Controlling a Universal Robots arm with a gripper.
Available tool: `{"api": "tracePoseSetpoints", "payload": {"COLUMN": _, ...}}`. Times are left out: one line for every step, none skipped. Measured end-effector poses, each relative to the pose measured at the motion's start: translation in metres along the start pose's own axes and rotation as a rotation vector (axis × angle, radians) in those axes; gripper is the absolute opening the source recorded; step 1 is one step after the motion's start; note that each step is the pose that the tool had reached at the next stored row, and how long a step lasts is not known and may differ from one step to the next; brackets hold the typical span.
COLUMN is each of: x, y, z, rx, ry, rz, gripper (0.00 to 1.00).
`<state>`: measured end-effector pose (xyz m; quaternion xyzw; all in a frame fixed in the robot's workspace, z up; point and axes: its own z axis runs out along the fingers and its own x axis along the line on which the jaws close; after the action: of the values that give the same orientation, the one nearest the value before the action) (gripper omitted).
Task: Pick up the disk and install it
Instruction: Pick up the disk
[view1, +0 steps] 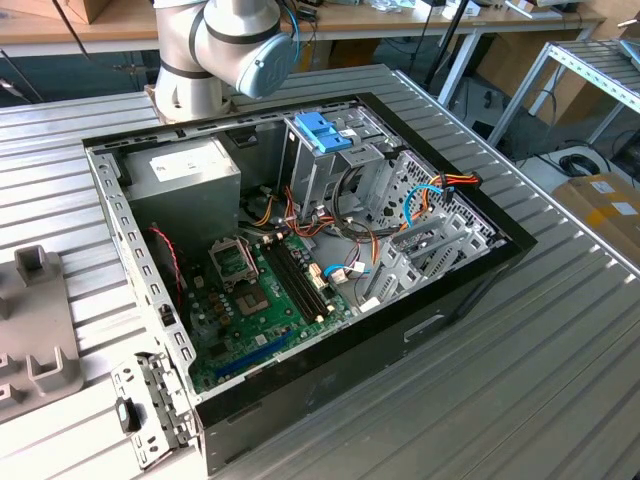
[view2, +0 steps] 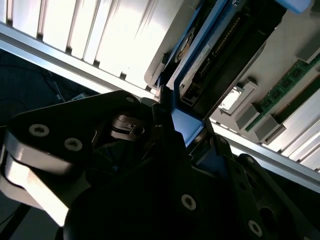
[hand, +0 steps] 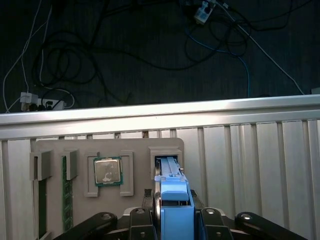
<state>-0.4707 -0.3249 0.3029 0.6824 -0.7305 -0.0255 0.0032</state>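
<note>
Two fingers (view2: 162, 135) pinch the disk (hand: 175, 210) upright in the grey tray (hand: 135, 150), beside a processor chip (hand: 107, 171)

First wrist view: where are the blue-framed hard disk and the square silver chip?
Blue-framed hard disk (hand: 175, 212), first wrist view, on its blue plastic carrier.
Square silver processor chip (hand: 107, 171), first wrist view, centre of its metal lid.

Blue-framed disk (hand: 175, 197), black end effector (hand: 173, 212), green motherboard (view1: 262, 300), ribbed silver table (hand: 260, 165), beige tray (hand: 135, 149)
</note>
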Motion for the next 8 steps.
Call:
{"api": "tracePoseSetpoints", "payload": {"x": 0.0, "y": 0.0, "z": -0.0006, "rx": -0.0002, "ry": 0.0001, "rz": 0.0, "gripper": 0.37}}
{"api": "tracePoseSetpoints", "payload": {"x": 0.0, "y": 0.0001, "z": -0.0011, "rx": -0.0003, "ry": 0.0001, "rz": 0.0, "gripper": 0.37}}
{"api": "tracePoseSetpoints", "payload": {"x": -0.0001, "y": 0.0001, "z": -0.0026, "rx": -0.0002, "ry": 0.0001, "rz": 0.0, "gripper": 0.37}}
{"api": "tracePoseSetpoints", "payload": {"x": -0.0001, "y": 0.0002, "z": -0.004, "rx": -0.0002, "ry": 0.0001, "rz": 0.0, "gripper": 0.37}}
{"api": "tracePoseSetpoints", "payload": {"x": -0.0002, "y": 0.0003, "z": -0.0055, "rx": -0.0001, "ry": 0.0001, "rz": 0.0, "gripper": 0.37}}
{"api": "tracePoseSetpoints", "payload": {"x": -0.0002, "y": 0.0003, "z": -0.0065, "rx": -0.0001, "ry": 0.0001, "rz": 0.0, "gripper": 0.37}}
{"api": "tracePoseSetpoints", "payload": {"x": -0.0002, "y": 0.0003, "z": -0.007, "rx": 0.0, "ry": 0.0, "rz": 0.0, "gripper": 0.37}}
{"api": "tracePoseSetpoints", "payload": {"x": -0.0002, "y": 0.0003, "z": -0.0075, "rx": -0.0001, "ry": 0.0, "rz": 0.0, "gripper": 0.37}}
